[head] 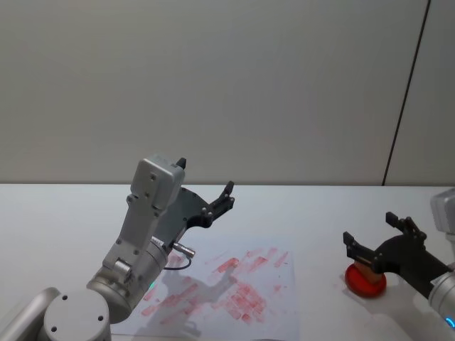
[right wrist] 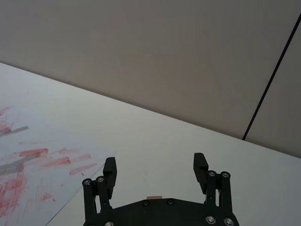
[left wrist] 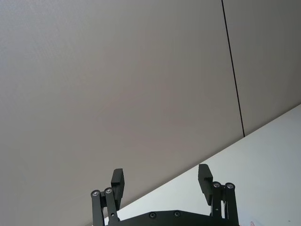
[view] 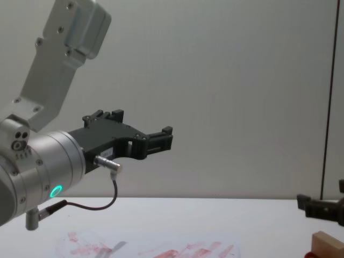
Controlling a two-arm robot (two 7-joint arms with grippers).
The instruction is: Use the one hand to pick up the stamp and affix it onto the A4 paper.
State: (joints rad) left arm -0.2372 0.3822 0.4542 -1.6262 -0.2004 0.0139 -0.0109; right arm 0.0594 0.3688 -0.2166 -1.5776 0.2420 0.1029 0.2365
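While no writing is legible, right claw spread wide above stamp, empty, left claw open over A4 paper.

L arm, big & silver w/ a glowing green ring & a black cable, comes in from the left edge and holds its black left gripper up in the air, well above the table. The A4 paper lies flat below it at the bottom edge, covered w/ red-pink marks. At the lower right corner the right gripper sits just above the stamp, a light-tan wooden block w/ a bit of red at its base.
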